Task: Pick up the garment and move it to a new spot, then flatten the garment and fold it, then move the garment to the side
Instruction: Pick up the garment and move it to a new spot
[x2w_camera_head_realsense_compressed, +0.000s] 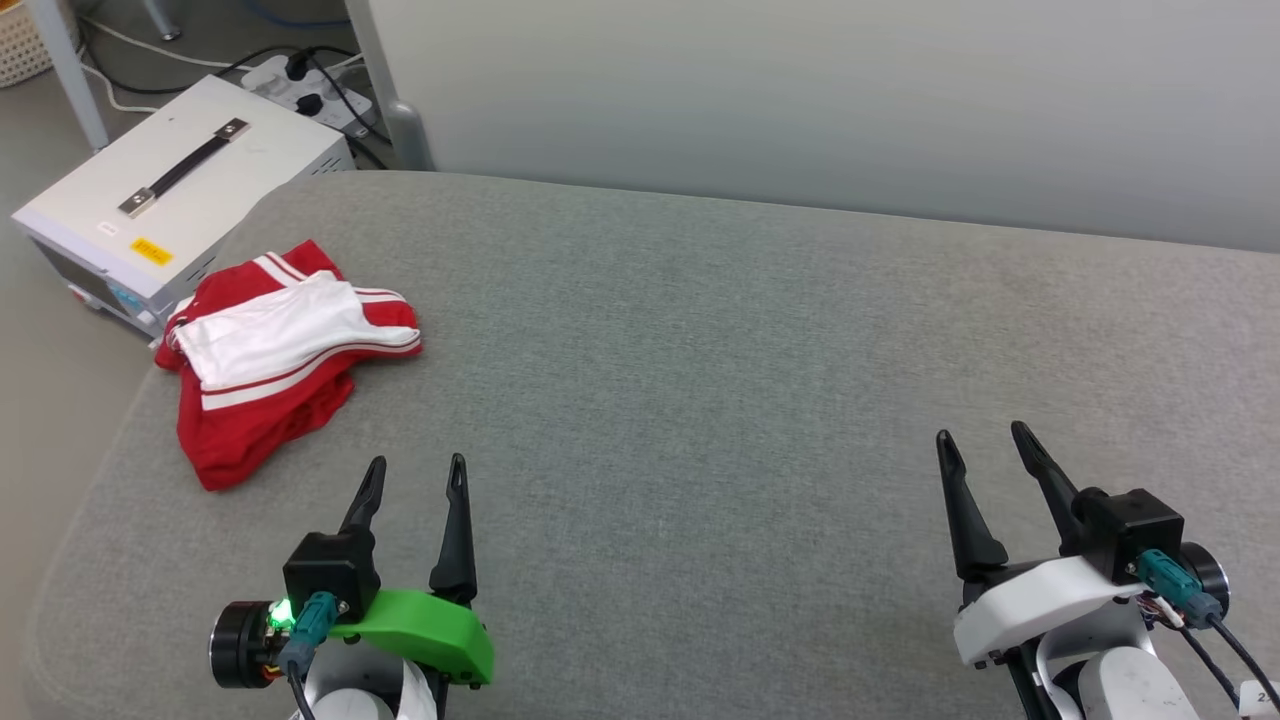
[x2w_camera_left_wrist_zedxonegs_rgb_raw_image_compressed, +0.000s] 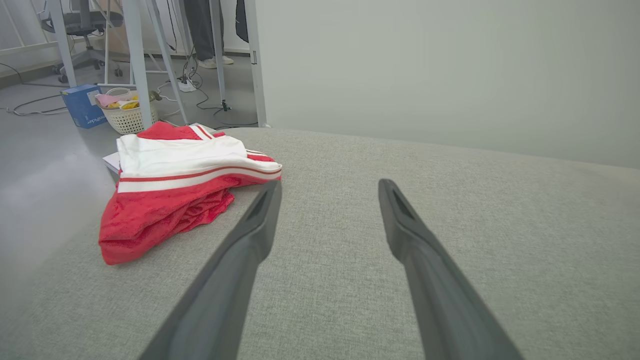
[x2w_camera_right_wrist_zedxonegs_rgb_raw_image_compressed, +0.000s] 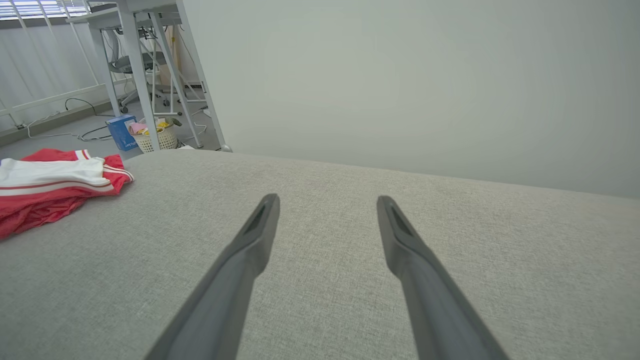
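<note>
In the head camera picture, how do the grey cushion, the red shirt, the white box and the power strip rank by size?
1. grey cushion, by far the largest.
2. white box and red shirt: about alike; the box lies farther off, so I won't rank them.
3. power strip, smallest.

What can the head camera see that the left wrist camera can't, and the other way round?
Head view: the open right fingers and a black handle on a white box. Left wrist view: a blue box and a person's shoes on the floor. Both: the red and white shirt bunched on the grey cushion, the open left fingers and the pale wall.
</note>
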